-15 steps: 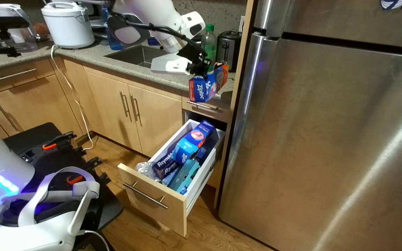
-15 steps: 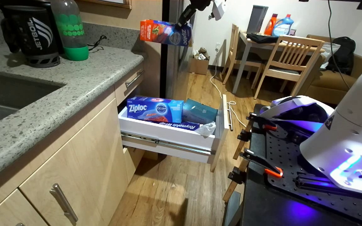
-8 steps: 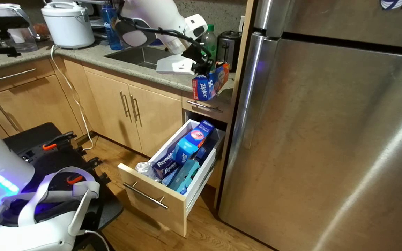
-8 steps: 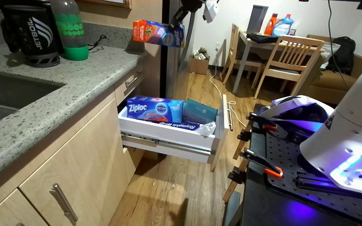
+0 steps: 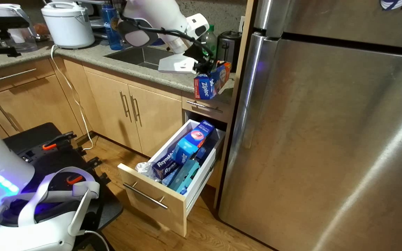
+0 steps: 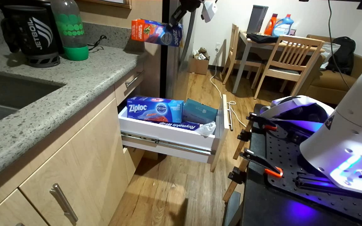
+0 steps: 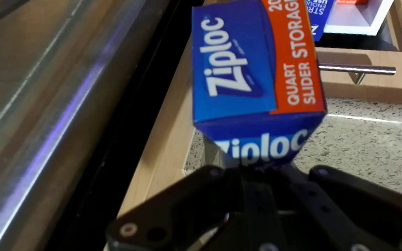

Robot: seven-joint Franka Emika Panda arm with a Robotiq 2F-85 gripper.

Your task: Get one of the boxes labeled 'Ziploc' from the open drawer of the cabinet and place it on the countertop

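Note:
My gripper [image 7: 262, 165] is shut on a blue and orange Ziploc box [image 7: 236, 66] in the wrist view. In both exterior views the box [image 5: 202, 87] [image 6: 156, 33] hangs in the air, slightly tilted, by the fridge end of the speckled countertop [image 6: 105, 66]. The gripper [image 5: 206, 71] holds it from above; its fingertips are partly hidden behind the box. The open drawer [image 6: 171, 135] is below the box. A second blue Ziploc box [image 6: 154, 108] lies in it, with a Reynolds Wrap box [image 5: 164, 164] and a teal box [image 6: 200, 111].
The steel fridge [image 5: 326, 132] and a wooden side panel [image 5: 241, 48] stand close beside the held box. A black Jetboil pot [image 6: 31, 34] and a green-banded bottle [image 6: 75, 53] stand on the counter. The sink [image 5: 141, 55] lies further along it. A small closed drawer [image 5: 206, 106] is under the counter edge.
The arm has carried the held Ziploc box toward the counter, keeping level, with most of the motion in the earlier half second. The drawer and its contents have not moved.

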